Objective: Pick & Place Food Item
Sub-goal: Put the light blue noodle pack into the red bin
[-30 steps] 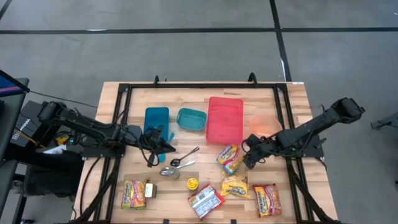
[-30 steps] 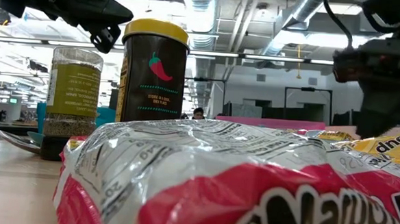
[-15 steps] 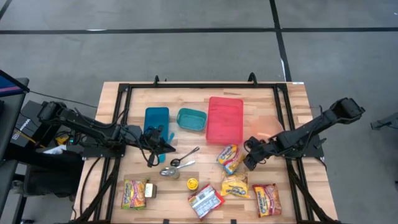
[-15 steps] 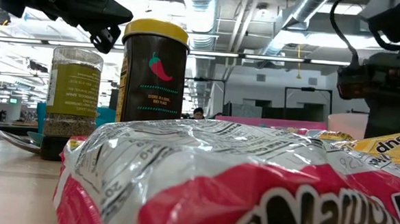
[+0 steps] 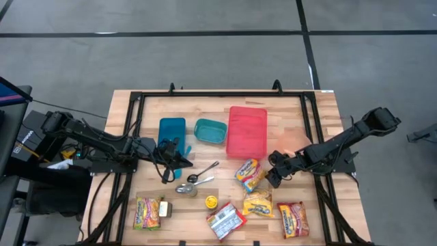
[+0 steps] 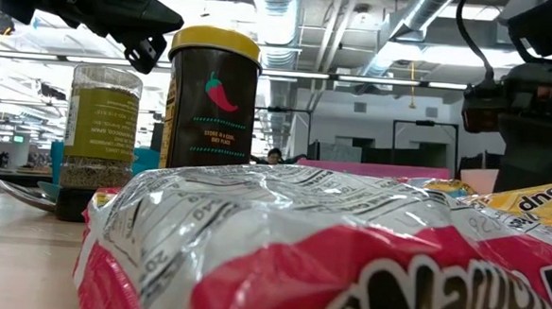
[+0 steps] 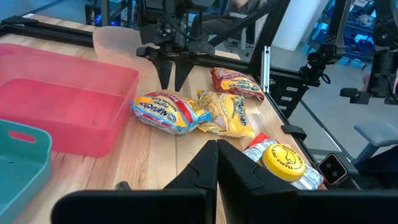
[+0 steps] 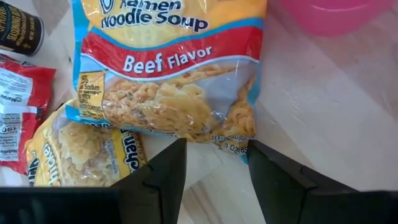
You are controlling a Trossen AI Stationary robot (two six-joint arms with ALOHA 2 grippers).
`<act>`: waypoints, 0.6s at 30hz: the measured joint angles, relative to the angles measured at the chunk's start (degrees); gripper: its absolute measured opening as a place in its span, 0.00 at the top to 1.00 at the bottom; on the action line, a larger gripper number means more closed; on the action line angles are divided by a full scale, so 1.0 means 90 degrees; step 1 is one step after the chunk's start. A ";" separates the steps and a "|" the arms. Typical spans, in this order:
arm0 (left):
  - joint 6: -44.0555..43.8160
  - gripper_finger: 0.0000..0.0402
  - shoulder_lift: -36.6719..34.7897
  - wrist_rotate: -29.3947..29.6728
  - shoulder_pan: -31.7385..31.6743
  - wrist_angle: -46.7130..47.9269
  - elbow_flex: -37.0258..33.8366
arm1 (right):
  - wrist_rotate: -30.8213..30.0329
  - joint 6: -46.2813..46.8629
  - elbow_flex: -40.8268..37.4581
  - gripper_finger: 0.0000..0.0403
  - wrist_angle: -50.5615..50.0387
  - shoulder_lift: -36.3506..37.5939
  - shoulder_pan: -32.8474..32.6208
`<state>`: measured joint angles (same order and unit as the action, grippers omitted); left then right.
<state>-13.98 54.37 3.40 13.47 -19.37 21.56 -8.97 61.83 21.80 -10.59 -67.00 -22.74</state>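
Note:
A Beef Flavor ramen pack (image 5: pixel 250 173) lies flat on the wooden table, just in front of the red tray (image 5: pixel 247 131). My right gripper (image 5: pixel 271 179) stands open at the pack's right end, slanting down. In the right wrist view the pack's (image 8: pixel 168 81) nearest edge lies just ahead of the gap in my right gripper (image 8: pixel 214 146). I see no touch. My left gripper (image 5: pixel 186 162) hovers shut over the table's left half, above the spoons (image 5: pixel 201 176), and holds nothing.
A teal tub (image 5: pixel 210 130) and a blue container (image 5: pixel 171 131) stand left of the red tray, a pink bowl (image 5: pixel 290 139) right of it. Near the front edge lie more ramen packs (image 5: pixel 258 203) (image 5: pixel 293 219) (image 5: pixel 226 220) (image 5: pixel 149 212) and spice jars (image 5: pixel 212 202). Black frame rails (image 5: pixel 133 130) border the table.
My right gripper has sunk a little toward the Beef Flavor ramen pack and tipped further downward, still open. The pack has shifted slightly left, and my left gripper has kept still.

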 joint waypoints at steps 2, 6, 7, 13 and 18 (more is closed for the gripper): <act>0.0000 1.00 0.0002 0.0000 0.0000 -0.0001 0.0000 | -0.0002 -0.0078 0.0000 0.59 -0.0001 0.0000 0.0000; 0.0000 1.00 0.0001 0.0000 0.0000 0.0002 0.0000 | 0.0010 -0.0108 0.0005 0.59 -0.0005 0.0000 -0.0007; 0.0000 1.00 0.0001 0.0000 0.0000 0.0002 0.0000 | 0.0017 -0.0109 0.0020 0.59 -0.0033 0.0016 -0.0012; 0.0000 1.00 0.0000 0.0000 0.0000 -0.0001 0.0000 | 0.0029 -0.0451 0.0543 0.59 -0.0737 0.0303 -0.0108; 0.0000 1.00 0.0001 -0.0002 0.0000 -0.0003 0.0000 | 0.0016 -0.0454 0.1139 0.60 -0.1833 0.0488 -0.0203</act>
<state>-13.98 54.38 3.38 13.47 -19.40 21.56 -8.83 57.74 32.05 -27.09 -62.61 -24.57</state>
